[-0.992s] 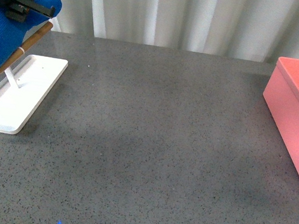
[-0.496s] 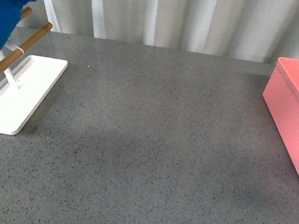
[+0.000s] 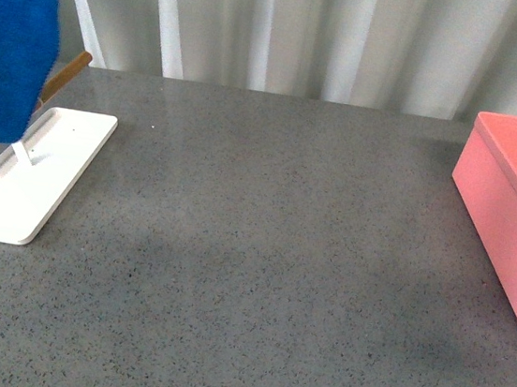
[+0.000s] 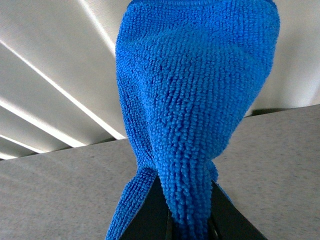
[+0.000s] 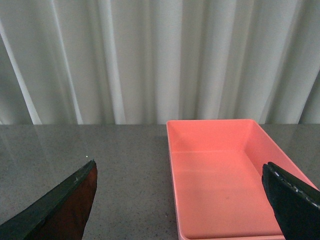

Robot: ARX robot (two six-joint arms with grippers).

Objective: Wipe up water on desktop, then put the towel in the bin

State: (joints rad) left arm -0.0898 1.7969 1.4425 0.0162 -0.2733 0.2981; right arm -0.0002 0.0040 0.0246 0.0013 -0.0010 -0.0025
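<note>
- The desktop (image 3: 261,250) is dark grey, speckled and slightly glossy.
- The towel (image 3: 11,40), bright blue and fuzzy, hangs bunched above the far-left corner (lifted off the surface).
- The bin (image 3: 511,215), salmon-pink and open-topped, stands at the right edge.

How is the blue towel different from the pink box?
The towel is bright blue and fuzzy; the bin is salmon pink with smooth walls. The towel is soft and hangs in folds, pinched in the left gripper; the bin is a stiff box sitting on the desktop. In the front view, the towel is up in the air on the left and the bin is down on the far right. Both are one plain colour.
</note>
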